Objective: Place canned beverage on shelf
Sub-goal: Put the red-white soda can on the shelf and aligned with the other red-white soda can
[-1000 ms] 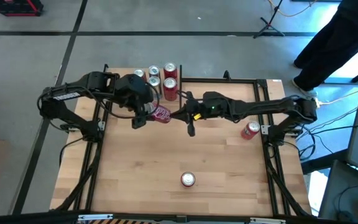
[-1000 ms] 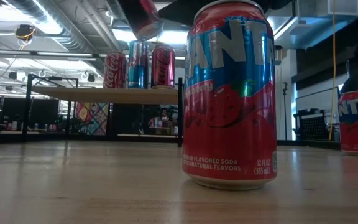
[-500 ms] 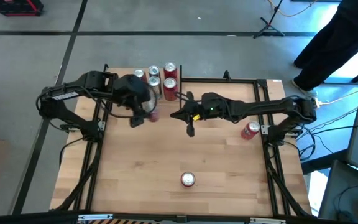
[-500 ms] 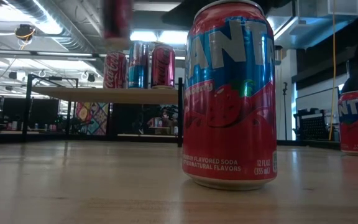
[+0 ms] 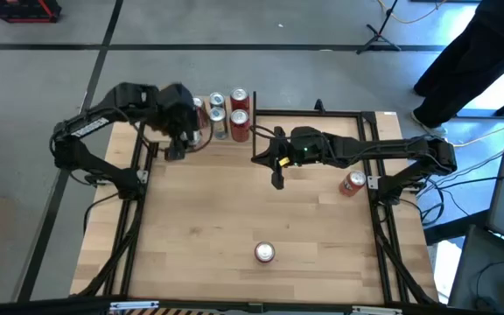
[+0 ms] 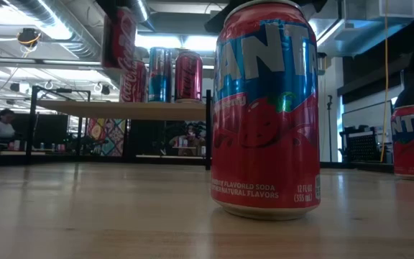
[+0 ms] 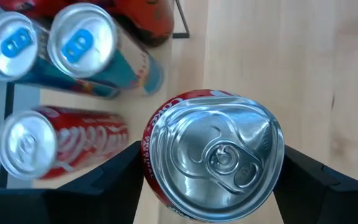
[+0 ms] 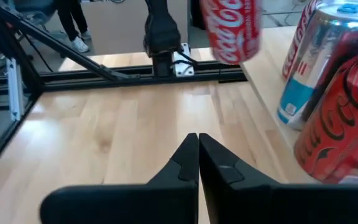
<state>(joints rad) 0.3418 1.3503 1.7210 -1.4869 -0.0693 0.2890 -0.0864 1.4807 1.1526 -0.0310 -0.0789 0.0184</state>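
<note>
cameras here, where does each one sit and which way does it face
High view: overhead, looking straight down on the table; both arms show.
Low view: table height, looking level past a big red can to the shelf.
Left wrist view: looks down on the held can between the left hand's fingers.
Right wrist view: looks past the shut right hand.
Both wrist views share the shelf's cans.

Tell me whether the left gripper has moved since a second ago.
Yes. In the high view the left gripper, holding a Coca-Cola can, went leftward and back toward the shelf.
</note>
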